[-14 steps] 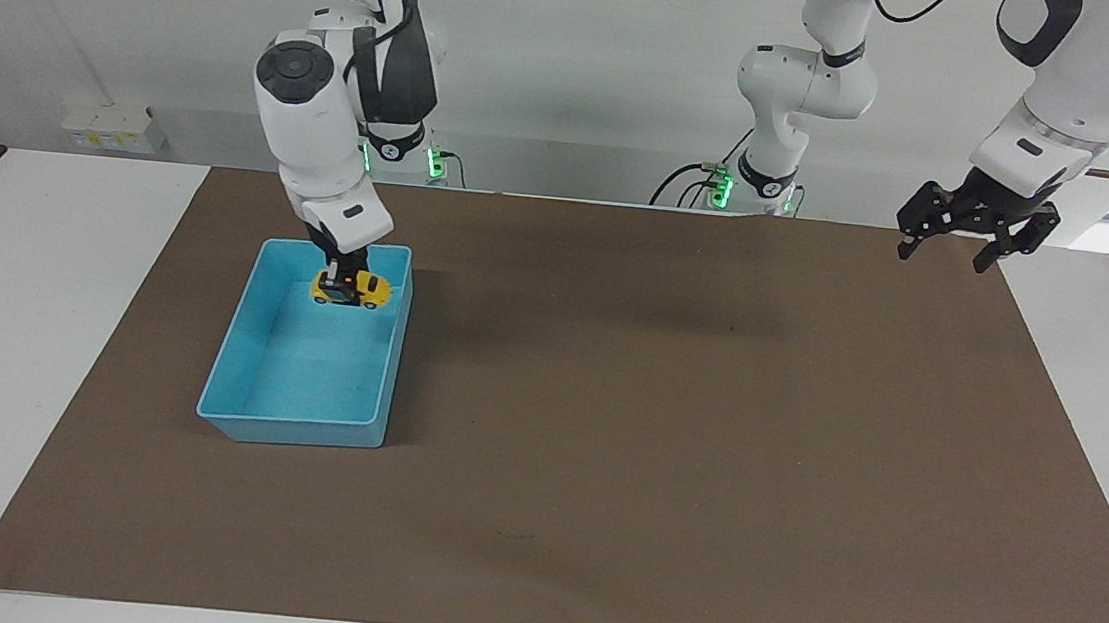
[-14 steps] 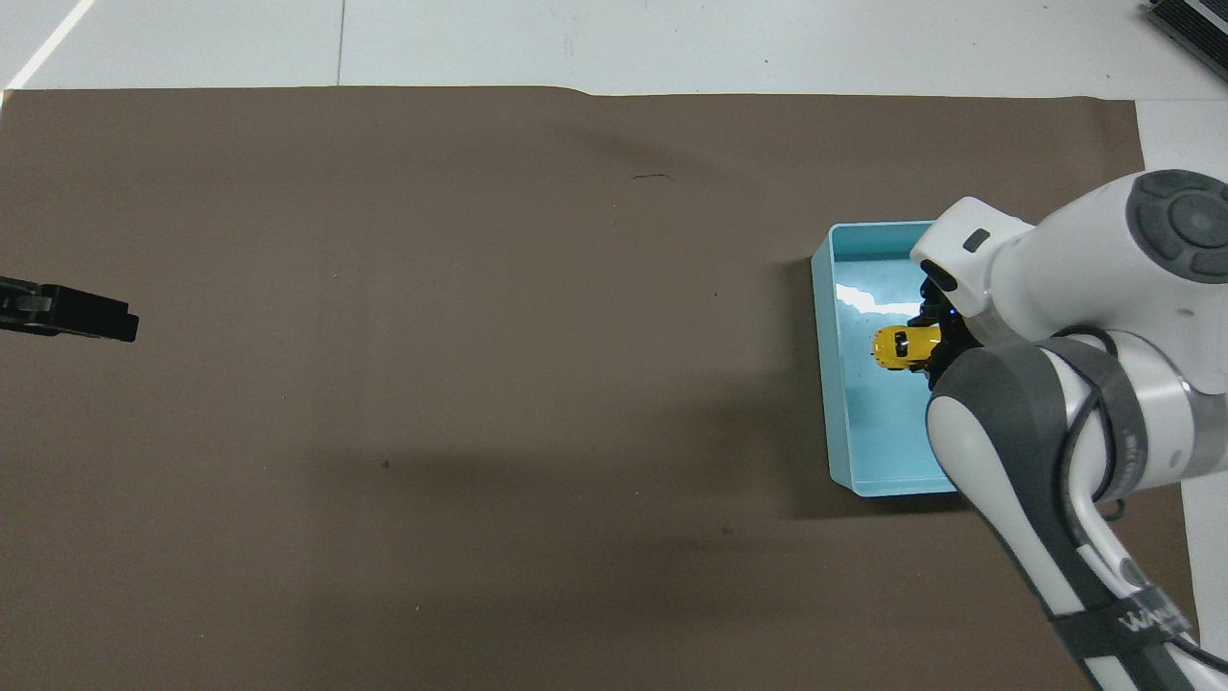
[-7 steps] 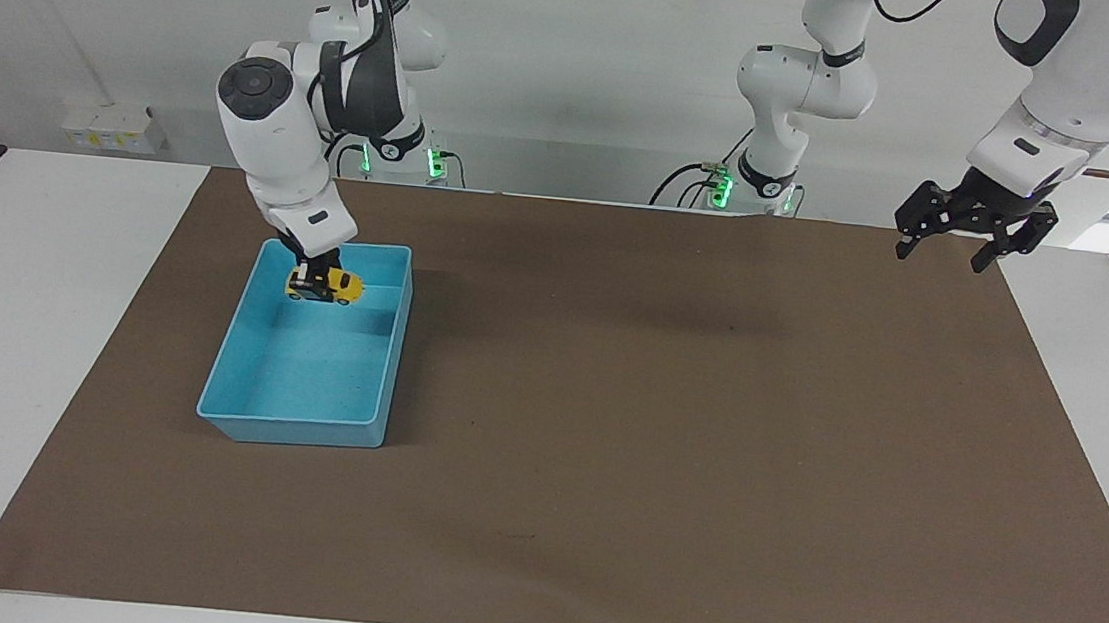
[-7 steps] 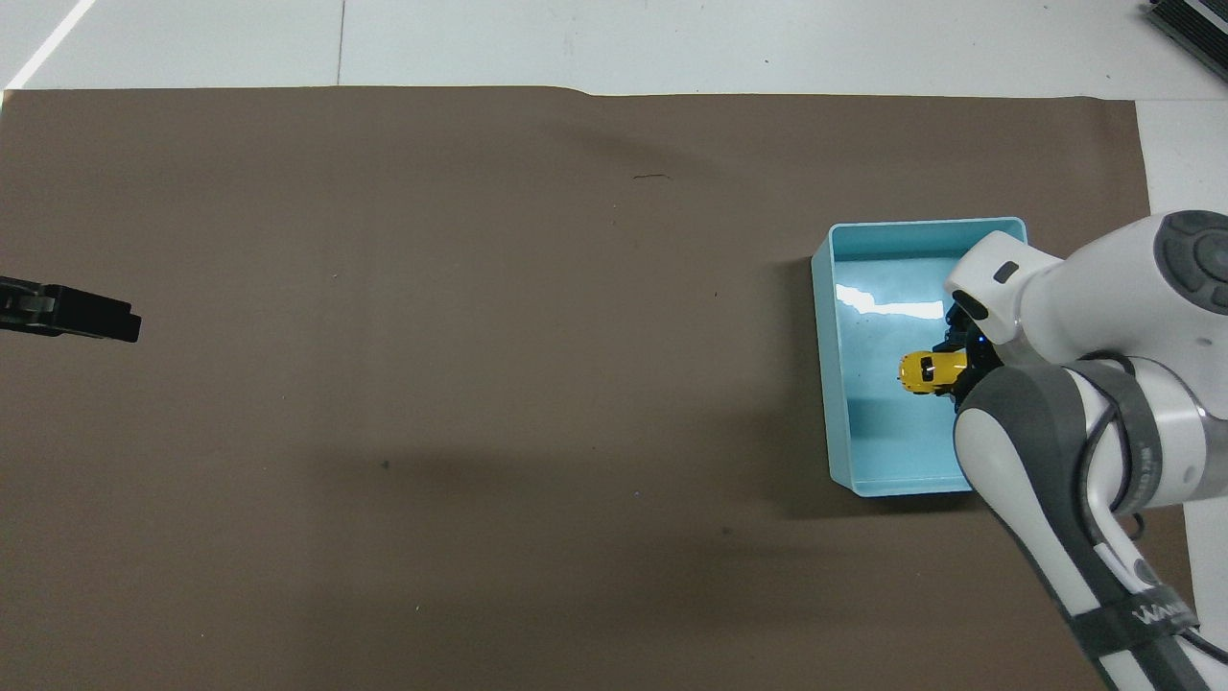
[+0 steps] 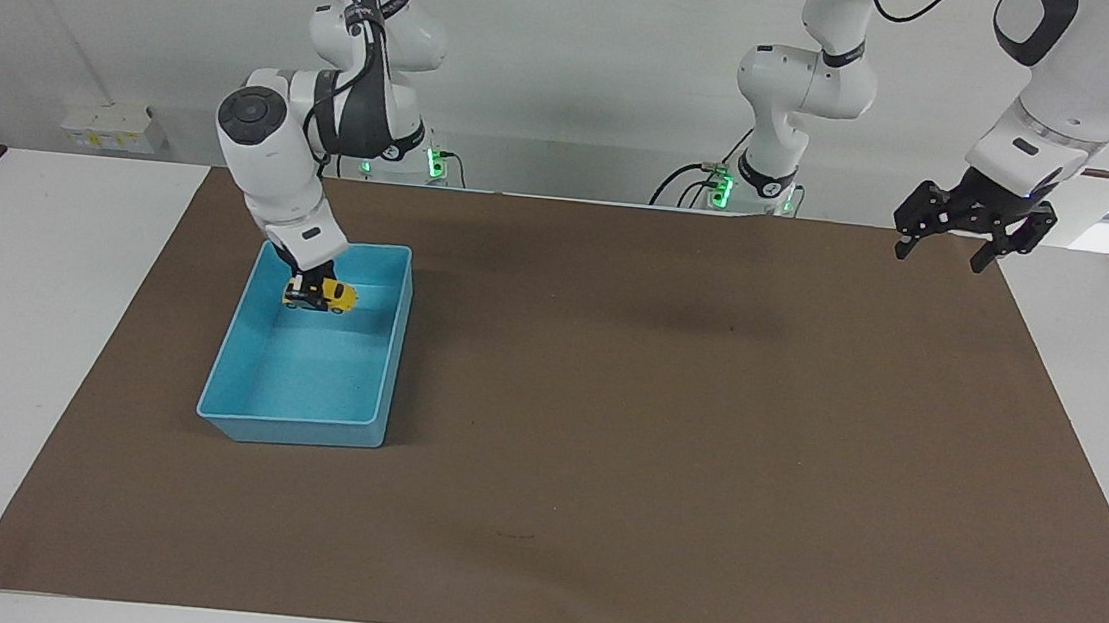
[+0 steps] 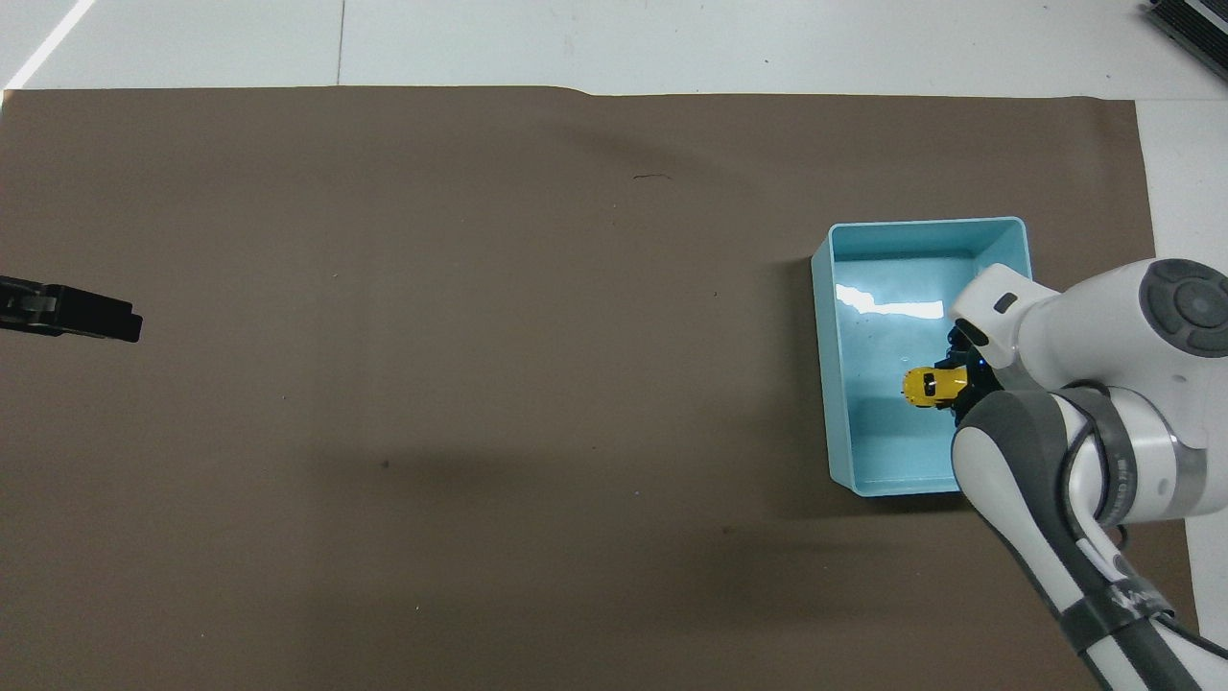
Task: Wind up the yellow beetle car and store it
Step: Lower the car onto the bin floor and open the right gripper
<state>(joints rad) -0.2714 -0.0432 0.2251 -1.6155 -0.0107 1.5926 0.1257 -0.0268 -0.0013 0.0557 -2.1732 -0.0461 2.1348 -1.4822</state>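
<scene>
A white surface (image 5: 31, 326) carries a broad brown mat (image 5: 664, 432) that covers most of it. On the mat, toward the right arm's end, sits a light blue tray (image 5: 235, 402), a rectangular open box with its long sides running away from the robots.

The right arm (image 5: 273, 141) comes down from its base and bends over the end of the tray nearer the robots. Its right gripper (image 5: 311, 288) is coming down above the tray, jaws pinching the yellow beetle car (image 5: 322, 296). In the overhead view the right gripper (image 6: 959, 379) is mostly covered by the arm's wrist, and the yellow beetle car (image 6: 932, 386) shows just beside it, over the tray's (image 6: 825, 384) floor in the half nearer the robots. The wheels are still clear of the tray floor.

The left arm (image 5: 1066, 85) waits at its own end. Its left gripper (image 5: 941, 250) hangs over the mat's side, about midway along, jaws spread and holding nothing; in the overhead view only the dark tip of the left gripper (image 6: 77, 315) shows at the frame's edge.
</scene>
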